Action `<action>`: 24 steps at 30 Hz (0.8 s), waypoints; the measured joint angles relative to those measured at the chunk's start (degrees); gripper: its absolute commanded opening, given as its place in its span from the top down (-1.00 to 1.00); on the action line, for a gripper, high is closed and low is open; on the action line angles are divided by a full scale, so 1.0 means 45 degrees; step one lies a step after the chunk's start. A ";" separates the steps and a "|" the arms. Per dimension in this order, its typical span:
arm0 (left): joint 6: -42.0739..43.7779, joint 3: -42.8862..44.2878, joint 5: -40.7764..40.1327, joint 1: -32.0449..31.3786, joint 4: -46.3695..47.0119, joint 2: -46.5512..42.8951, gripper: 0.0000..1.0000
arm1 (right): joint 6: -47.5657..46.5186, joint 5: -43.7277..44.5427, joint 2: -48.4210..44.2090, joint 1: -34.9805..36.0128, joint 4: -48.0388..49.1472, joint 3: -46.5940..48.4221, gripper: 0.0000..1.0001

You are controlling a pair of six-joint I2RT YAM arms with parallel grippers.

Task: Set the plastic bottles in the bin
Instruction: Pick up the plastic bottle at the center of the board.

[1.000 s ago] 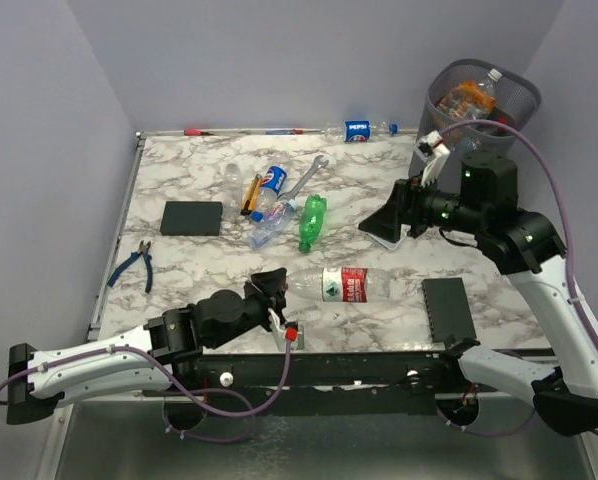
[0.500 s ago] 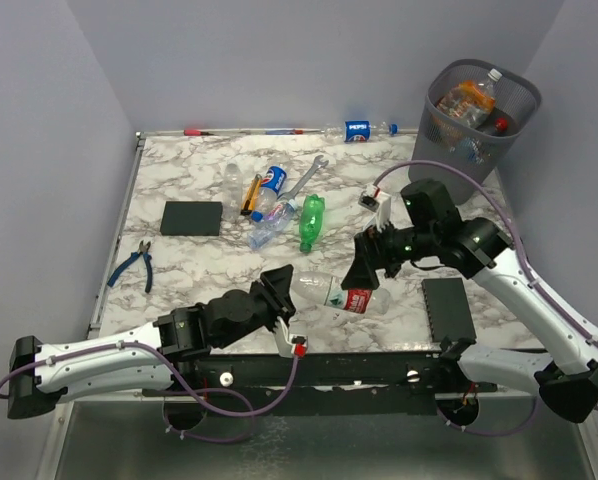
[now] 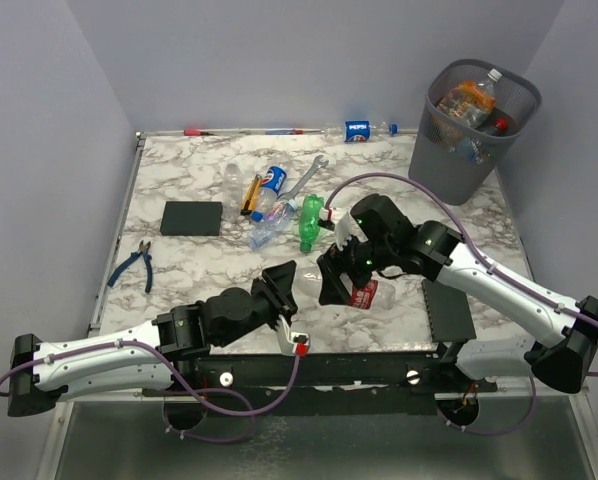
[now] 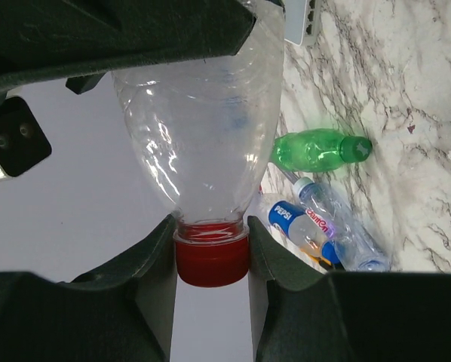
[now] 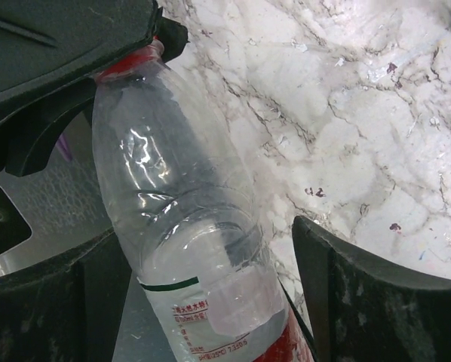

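Well, by the near edge the left gripper pinches the bottle tight by its red cap. The right gripper straddles its body, jaws wide. I'd close it squarely above the label before the left lets go, then carry to the bin, far right.

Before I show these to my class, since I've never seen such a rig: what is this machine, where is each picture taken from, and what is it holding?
Two robot arms, left arm and right arm, are bolted at the near edge of a marble table. One picture looks down from above and behind; the others come from a camera on each wrist. The left pincer is shut on the red-capped neck of a clear bottle; the right pincer stands open around its body. On the table lie a green bottle, a Pepsi bottle, a wrench and pliers. The wire bin, far right, already holds bottles.
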 measured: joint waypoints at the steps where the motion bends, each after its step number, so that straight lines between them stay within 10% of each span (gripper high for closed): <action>1: -0.0010 0.0000 -0.0010 0.0000 -0.0039 0.0005 1.00 | -0.0063 0.0039 0.0034 0.0024 0.0049 -0.0005 -0.53; 12: -0.0189 0.0000 0.0010 -0.0005 -0.0209 -0.0019 0.68 | -0.0189 -0.0204 -0.0233 0.0185 0.0777 -0.0583 0.15; 16: -0.0359 0.0000 0.0194 -0.0034 -0.0097 -0.0068 0.04 | -0.0097 -0.0243 -0.0792 0.0199 0.1078 -0.1025 0.24; 17: -0.0398 0.0000 0.0253 -0.0058 -0.0053 -0.0087 -0.72 | -0.0053 -0.0248 -0.0971 0.0214 0.1166 -0.1137 0.26; 18: -0.0471 0.0000 0.0291 -0.0092 0.0015 -0.0102 -0.97 | 0.0005 -0.0238 -0.1146 0.0238 0.1229 -0.1229 0.27; 24: -0.2535 0.0029 -0.0102 -0.0097 0.1035 -0.0204 -0.98 | 0.0865 0.1020 -0.2550 0.0146 0.1724 -0.1379 0.27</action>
